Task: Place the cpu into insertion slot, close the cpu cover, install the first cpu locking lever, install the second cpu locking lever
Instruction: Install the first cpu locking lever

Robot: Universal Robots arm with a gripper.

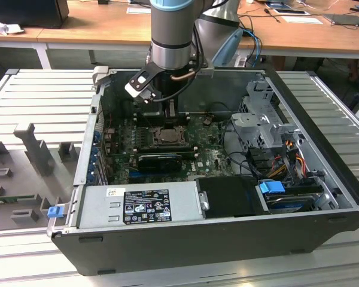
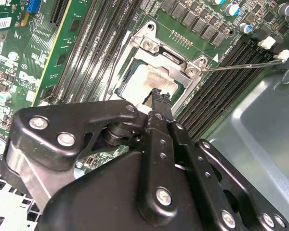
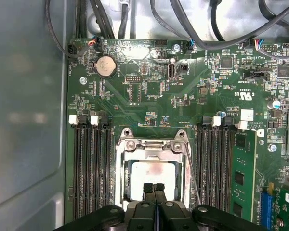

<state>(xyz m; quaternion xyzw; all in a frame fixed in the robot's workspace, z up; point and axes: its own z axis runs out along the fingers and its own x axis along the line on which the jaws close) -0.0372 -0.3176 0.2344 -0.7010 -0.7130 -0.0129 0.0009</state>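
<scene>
Little legible: tiny print on black-and-white sticker [image 1: 146, 206] on grey metal power-supply box [image 1: 182, 206], white silkscreen on green circuit board [image 3: 149, 108].

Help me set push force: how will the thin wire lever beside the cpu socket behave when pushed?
The lever is a long, thin metal rod, so it probably flexes springily. Its smooth, round surface could let the shut gripper slide off.

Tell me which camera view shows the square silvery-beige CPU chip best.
The first wrist view: the square silvery-beige CPU faces the camera, almost wholly uncovered. The second wrist view shows it slanted, partly behind the black gripper. The exterior view shows it from afar.
</scene>
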